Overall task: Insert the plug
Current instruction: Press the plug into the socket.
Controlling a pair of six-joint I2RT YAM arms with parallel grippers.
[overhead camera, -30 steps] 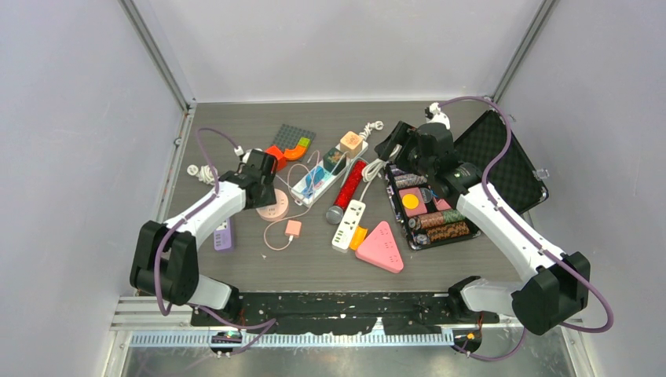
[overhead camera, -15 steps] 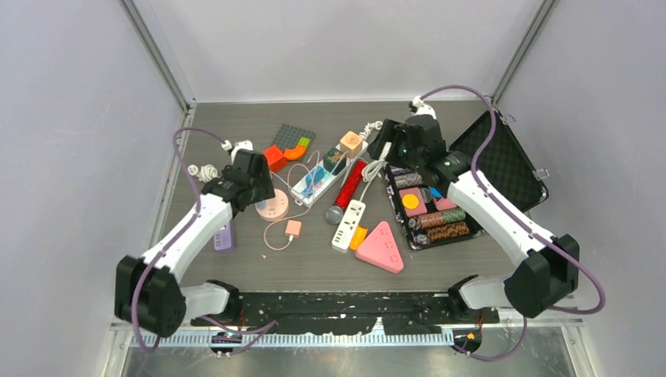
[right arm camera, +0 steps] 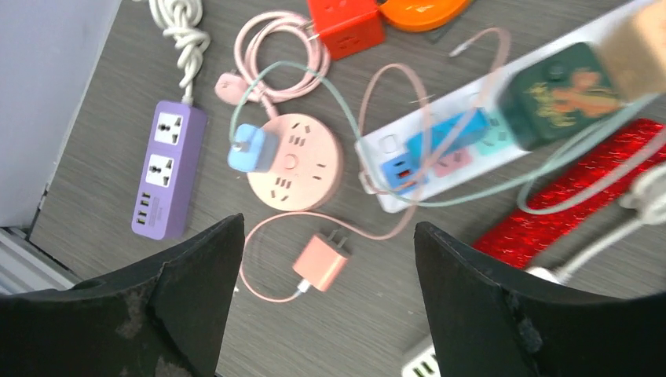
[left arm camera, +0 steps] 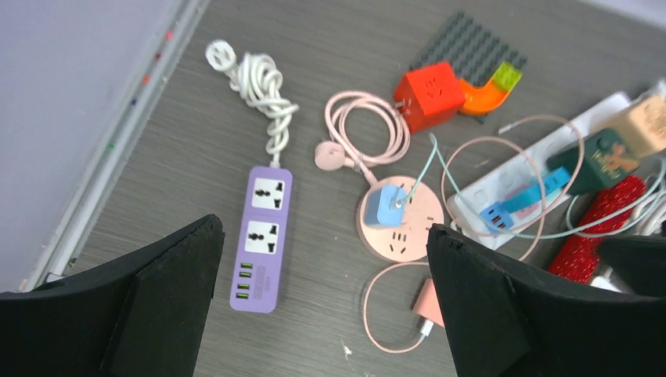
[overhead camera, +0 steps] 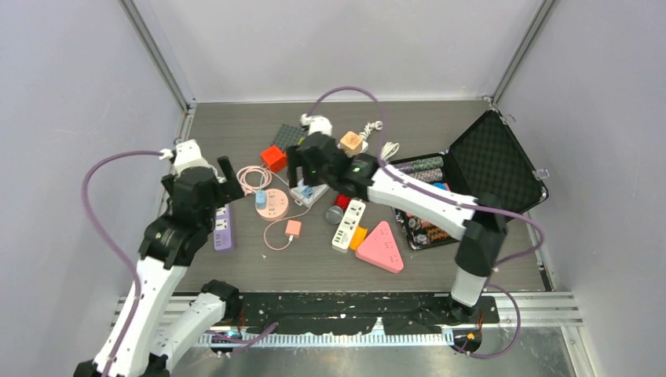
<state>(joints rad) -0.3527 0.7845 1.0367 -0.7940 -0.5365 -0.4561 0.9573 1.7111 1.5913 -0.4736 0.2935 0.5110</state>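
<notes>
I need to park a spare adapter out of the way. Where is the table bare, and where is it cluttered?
Bare: the near strip of table between the purple power strip and the pink triangle, and the far left corner beside the grey baseplate. Crowded: the middle, from the round pink socket across to the open case.

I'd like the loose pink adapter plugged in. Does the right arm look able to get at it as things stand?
Probably yes: the right gripper hangs open and angled down toward the pink adapter, which lies flat on the table with nothing on top of it.
</notes>
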